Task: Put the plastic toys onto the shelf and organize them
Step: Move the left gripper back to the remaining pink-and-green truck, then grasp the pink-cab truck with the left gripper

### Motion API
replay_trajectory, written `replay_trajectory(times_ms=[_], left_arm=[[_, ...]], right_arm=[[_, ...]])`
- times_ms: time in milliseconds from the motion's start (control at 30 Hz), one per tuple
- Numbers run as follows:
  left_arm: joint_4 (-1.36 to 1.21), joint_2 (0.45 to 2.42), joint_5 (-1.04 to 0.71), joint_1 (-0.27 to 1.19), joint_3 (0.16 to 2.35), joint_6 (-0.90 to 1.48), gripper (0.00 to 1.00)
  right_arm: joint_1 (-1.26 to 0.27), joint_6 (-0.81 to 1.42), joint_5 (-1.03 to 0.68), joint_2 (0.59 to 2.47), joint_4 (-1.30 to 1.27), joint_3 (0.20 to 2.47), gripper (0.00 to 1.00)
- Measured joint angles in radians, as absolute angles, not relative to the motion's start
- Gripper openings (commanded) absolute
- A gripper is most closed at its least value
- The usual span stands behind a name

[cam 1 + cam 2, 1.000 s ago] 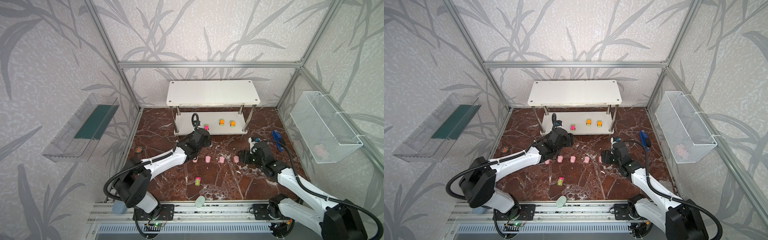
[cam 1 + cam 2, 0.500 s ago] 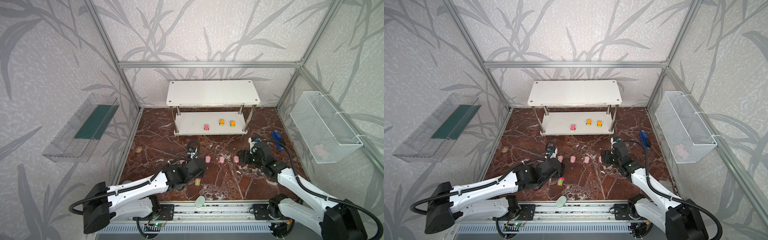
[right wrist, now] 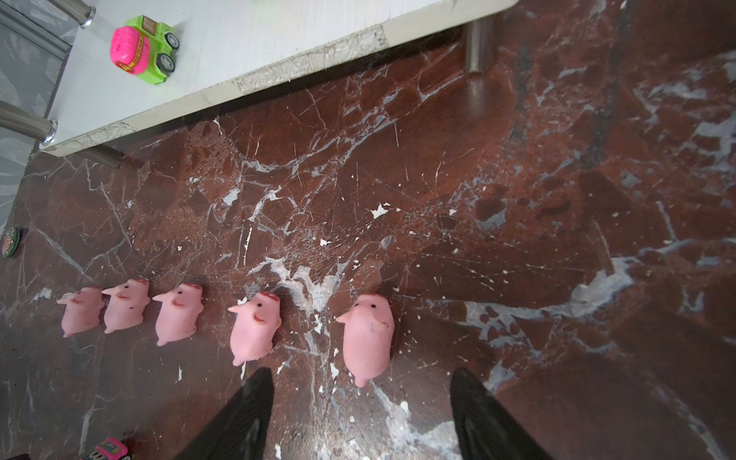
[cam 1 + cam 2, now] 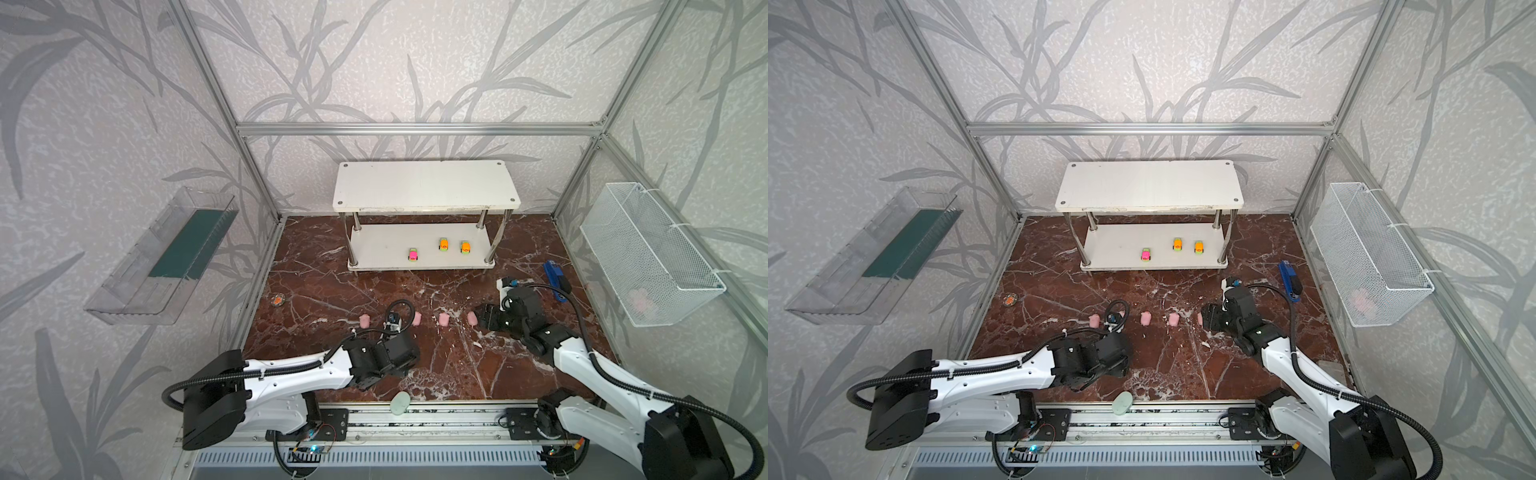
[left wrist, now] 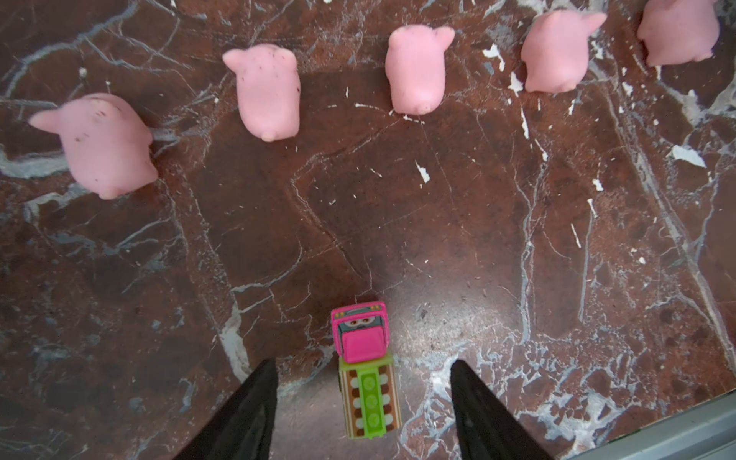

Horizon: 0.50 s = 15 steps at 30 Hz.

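Marble surface (image 4: 332,299) in both top views: far-side shelf (image 4: 382,249) has three cars (image 4: 444,244) on its lower board, so maybe a third done. Left wrist view: left pincer (image 5: 363,364) spread wide, fourth car (image 5: 360,336) partly between the jaws, not gripped yet. Right wrist view: right pincer (image 3: 361,372) wide too, holding nothing, nearest pig (image 3: 368,334) just ahead, all five pigs (image 3: 255,330) waiting in a row mid-surface.
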<state>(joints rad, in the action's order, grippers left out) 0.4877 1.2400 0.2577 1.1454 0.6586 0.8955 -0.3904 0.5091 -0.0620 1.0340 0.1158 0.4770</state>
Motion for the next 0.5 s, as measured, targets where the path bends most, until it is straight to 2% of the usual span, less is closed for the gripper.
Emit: replay_trajectory(times_ms=[167, 500], left_arm=[[0.468, 1.277, 0.223, 1.147, 0.633, 0.908, 0.63], [0.45, 1.32, 0.202, 1.151, 0.631, 0.918, 0.48]], right_arm=[[-0.39, 0.509, -0.062, 1.04, 0.108, 0.475, 0.71], [-0.39, 0.509, -0.063, 1.051, 0.098, 0.466, 0.71]])
